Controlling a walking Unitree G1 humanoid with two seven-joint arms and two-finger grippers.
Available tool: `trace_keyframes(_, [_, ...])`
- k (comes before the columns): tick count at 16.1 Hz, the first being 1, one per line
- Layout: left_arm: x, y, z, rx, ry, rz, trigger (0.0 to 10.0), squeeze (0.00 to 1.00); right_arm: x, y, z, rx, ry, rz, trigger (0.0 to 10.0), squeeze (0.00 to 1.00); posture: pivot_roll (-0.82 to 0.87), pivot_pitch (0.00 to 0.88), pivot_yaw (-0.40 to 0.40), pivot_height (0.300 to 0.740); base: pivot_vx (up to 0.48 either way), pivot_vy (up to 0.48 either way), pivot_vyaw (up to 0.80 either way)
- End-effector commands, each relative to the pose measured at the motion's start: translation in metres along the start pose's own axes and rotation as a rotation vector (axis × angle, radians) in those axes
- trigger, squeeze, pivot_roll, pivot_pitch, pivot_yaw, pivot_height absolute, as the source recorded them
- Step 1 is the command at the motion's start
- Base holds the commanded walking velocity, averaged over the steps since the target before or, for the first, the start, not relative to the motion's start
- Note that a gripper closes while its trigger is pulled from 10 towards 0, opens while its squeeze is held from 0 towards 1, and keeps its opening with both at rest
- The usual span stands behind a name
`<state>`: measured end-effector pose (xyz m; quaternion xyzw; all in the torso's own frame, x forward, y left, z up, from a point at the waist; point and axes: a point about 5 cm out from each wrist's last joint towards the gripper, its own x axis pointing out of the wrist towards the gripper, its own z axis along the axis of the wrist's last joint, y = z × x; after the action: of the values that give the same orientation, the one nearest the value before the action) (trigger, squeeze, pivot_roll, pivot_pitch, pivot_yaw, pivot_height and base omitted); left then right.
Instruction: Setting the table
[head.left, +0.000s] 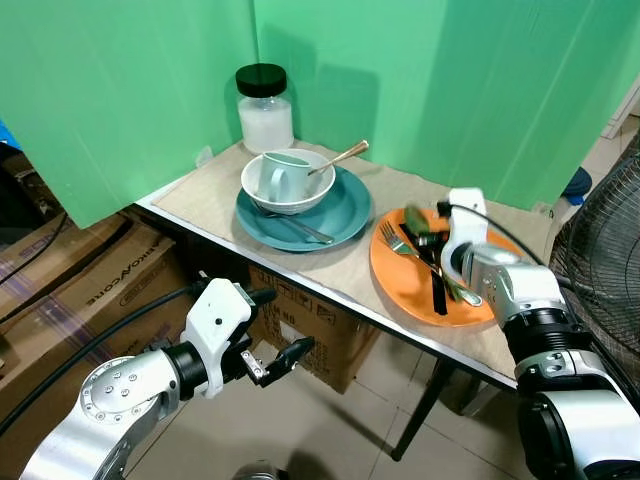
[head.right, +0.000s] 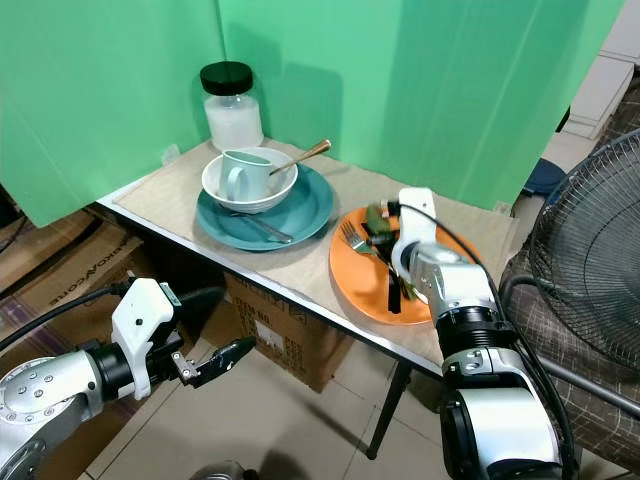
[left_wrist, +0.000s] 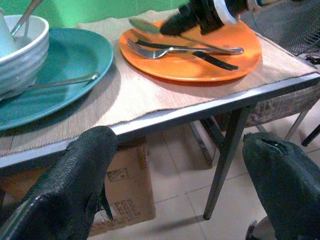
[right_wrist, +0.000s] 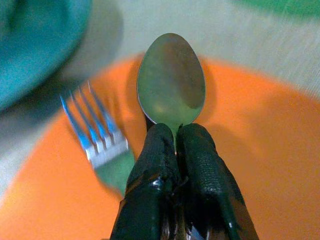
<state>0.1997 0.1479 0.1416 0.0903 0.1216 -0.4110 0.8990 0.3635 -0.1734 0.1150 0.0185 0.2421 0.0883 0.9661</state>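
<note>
An orange plate (head.left: 400, 285) lies at the right end of the table (head.left: 210, 195), with a fork (head.left: 392, 240) resting on it. My right gripper (head.left: 426, 240) hovers just over this plate, shut on the handle of a spoon (right_wrist: 171, 80) whose bowl points toward the back of the table. To the left, a teal plate (head.left: 345, 215) carries a white bowl (head.left: 300, 195) holding a pale mug (head.left: 275, 175) and a spoon (head.left: 340, 157). Another utensil (head.left: 300, 230) lies on the teal plate. My left gripper (head.left: 278, 328) hangs open in front of the table's front edge, holding nothing.
A glass jar with a black lid (head.left: 264, 108) stands at the back left corner. Green screens (head.left: 430, 90) wall the table's far sides. Cardboard boxes (head.left: 60, 290) sit under and left of the table. A fan's wire guard (head.left: 600, 250) stands close on the right.
</note>
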Motion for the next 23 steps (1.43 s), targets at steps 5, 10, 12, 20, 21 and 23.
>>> trace_keyframes(5, [0.001, 0.001, 0.001, 0.019, -0.008, 0.009, 10.0, 0.0, -0.004, -0.001, 0.02, 0.018, -0.211, 0.0, 0.0, 0.0, 0.16, 0.0, 0.018, 0.74, 0.0, 0.0, 0.0])
trace_keyframes(10, [0.006, 0.007, 0.005, 0.036, -0.034, 0.087, 10.0, 0.0, -0.018, -0.001, 0.034, 0.009, -0.314, 0.027, 0.0, 0.0, 0.16, 0.0, 0.013, 0.74, 0.0, 0.0, 0.0])
trace_keyframes(12, [0.009, 0.009, 0.008, 0.038, -0.047, 0.114, 10.0, 0.0, -0.024, -0.001, 0.034, 0.017, -0.334, 0.036, 0.0, 0.0, 0.15, 0.0, 0.016, 0.74, 0.0, 0.0, 0.0])
trace_keyframes(20, [0.012, 0.007, 0.009, 0.04, -0.045, 0.104, 10.0, 0.0, -0.015, 0.001, 0.012, -0.192, -0.179, 0.018, 4.9, 0.0, 0.15, 0.0, 0.016, 0.74, 0.0, 0.0, 0.0])
trace_keyframes(21, [0.011, 0.007, 0.008, 0.041, -0.043, 0.105, 10.0, 0.0, -0.014, 0.001, 0.012, -0.194, -0.179, 0.013, 10.0, 0.0, 0.15, 0.0, 0.016, 0.74, 0.0, 0.0, 0.0])
trace_keyframes(23, [0.01, 0.006, 0.005, 0.048, -0.022, 0.101, 10.0, 0.0, -0.005, -0.002, 0.012, -0.164, -0.151, 0.002, 10.0, 1.0, 0.15, 0.0, 0.015, 0.74, 0.0, 0.0, 0.0])
